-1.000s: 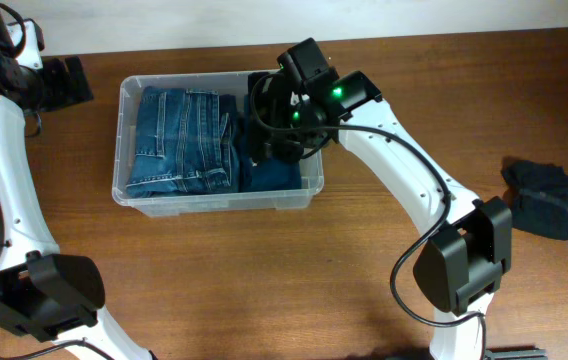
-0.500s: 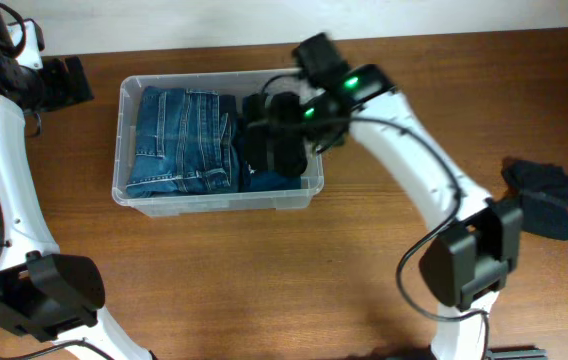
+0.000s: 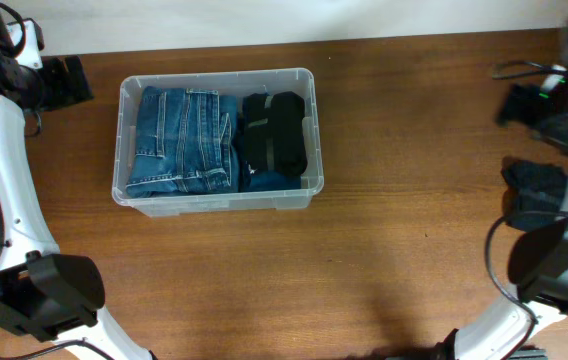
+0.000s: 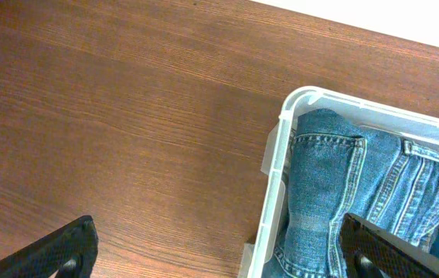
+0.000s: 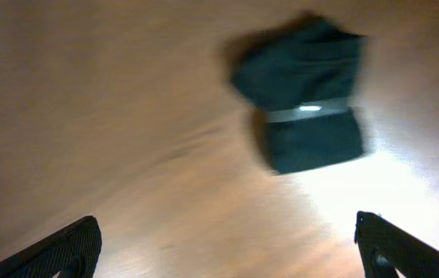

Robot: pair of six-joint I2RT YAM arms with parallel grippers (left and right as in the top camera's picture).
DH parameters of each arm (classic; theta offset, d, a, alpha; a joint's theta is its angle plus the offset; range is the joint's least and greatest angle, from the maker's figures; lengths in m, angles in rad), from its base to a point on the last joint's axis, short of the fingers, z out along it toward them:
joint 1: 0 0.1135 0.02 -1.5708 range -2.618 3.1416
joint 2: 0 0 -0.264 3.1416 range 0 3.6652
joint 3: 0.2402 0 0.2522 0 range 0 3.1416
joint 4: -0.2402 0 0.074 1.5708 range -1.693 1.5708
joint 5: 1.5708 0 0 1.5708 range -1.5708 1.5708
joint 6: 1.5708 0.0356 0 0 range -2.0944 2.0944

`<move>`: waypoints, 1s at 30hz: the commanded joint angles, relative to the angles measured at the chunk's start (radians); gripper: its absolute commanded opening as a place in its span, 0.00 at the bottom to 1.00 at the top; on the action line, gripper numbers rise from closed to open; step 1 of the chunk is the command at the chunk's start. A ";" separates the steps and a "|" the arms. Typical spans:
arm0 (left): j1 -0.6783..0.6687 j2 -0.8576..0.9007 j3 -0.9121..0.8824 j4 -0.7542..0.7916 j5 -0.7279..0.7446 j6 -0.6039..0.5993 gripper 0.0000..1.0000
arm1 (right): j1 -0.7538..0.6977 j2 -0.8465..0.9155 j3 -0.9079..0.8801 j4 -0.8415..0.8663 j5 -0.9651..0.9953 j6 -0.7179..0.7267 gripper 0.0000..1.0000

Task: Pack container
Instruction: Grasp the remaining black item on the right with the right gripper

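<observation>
While the wooden worktop [image 3: 384, 200] is mostly bare, the container [image 3: 219, 74] sits toward ten o'clock in the overhead view. It is a clear plastic bin, probably stiff at the rolled rim but thin and slick along its walls. Loaded with cloth it likely weighs more than it looks, so the rim of a short end seems the safest hold. Folded blue jeans [image 3: 184, 140] fill its nine o'clock side and a black folded garment [image 3: 274, 132] its three o'clock side. A loose dark garment [image 5: 308, 93] lies at three o'clock, soft and limp. The left gripper [image 4: 219, 243] and right gripper [image 5: 227, 239] both show fingers spread wide, holding nothing.
</observation>
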 commanded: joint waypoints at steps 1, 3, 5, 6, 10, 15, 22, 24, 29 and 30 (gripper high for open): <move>0.005 0.004 -0.003 0.013 0.000 0.015 0.99 | -0.106 -0.014 -0.071 0.008 0.077 -0.102 0.97; 0.005 0.004 -0.003 0.021 0.000 0.015 0.99 | -0.167 -0.013 -0.123 0.037 0.072 -0.146 0.98; 0.005 0.004 -0.003 0.026 0.000 0.015 0.99 | -0.220 -0.013 -0.184 0.084 0.058 -0.171 0.98; 0.005 0.004 -0.003 0.027 0.000 0.015 0.99 | -0.239 -0.013 -0.211 0.113 0.033 -0.190 0.98; 0.005 0.004 -0.003 0.028 0.000 0.015 0.99 | -0.297 -0.010 -0.350 0.282 -0.037 -0.273 1.00; 0.005 0.004 -0.003 0.029 -0.023 0.016 0.99 | -0.322 0.002 -0.516 0.467 -0.112 -0.280 0.99; 0.005 0.004 -0.003 0.031 -0.027 0.016 0.99 | -0.323 0.010 -0.633 0.585 -0.138 -0.295 0.99; 0.005 0.004 -0.003 0.031 -0.032 0.016 0.99 | -0.322 0.021 -0.651 0.592 -0.138 -0.295 0.99; 0.005 0.004 -0.003 0.031 -0.035 0.016 0.99 | -0.323 0.061 -0.670 0.612 -0.134 -0.295 0.99; 0.005 0.004 -0.003 0.031 -0.035 0.016 0.99 | -0.323 0.066 -0.670 0.615 -0.130 -0.296 0.99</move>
